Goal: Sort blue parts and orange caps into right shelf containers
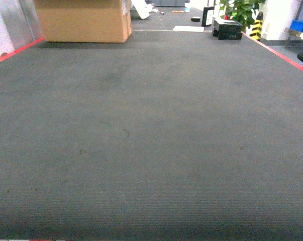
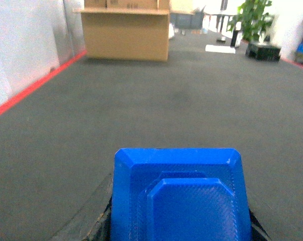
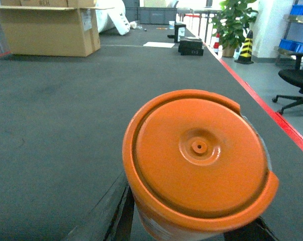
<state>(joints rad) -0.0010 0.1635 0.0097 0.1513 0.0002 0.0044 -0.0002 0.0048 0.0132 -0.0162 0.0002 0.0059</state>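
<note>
Each gripper grasps a load, blue part (image 2: pixel 180 201) and orange cap (image 3: pixel 199 160), over red-edged carpet (image 1: pixel 141 140).

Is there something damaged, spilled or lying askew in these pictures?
Nothing stands out. The blue part fills the bottom of the left wrist view and the orange cap the right wrist view; both look whole. The gray carpet ahead shows only faint marks, no spill.

Blue part (image 2: pixel 180 201) flat face toward lens, orange cap (image 3: pixel 199 160) round end-on
</note>
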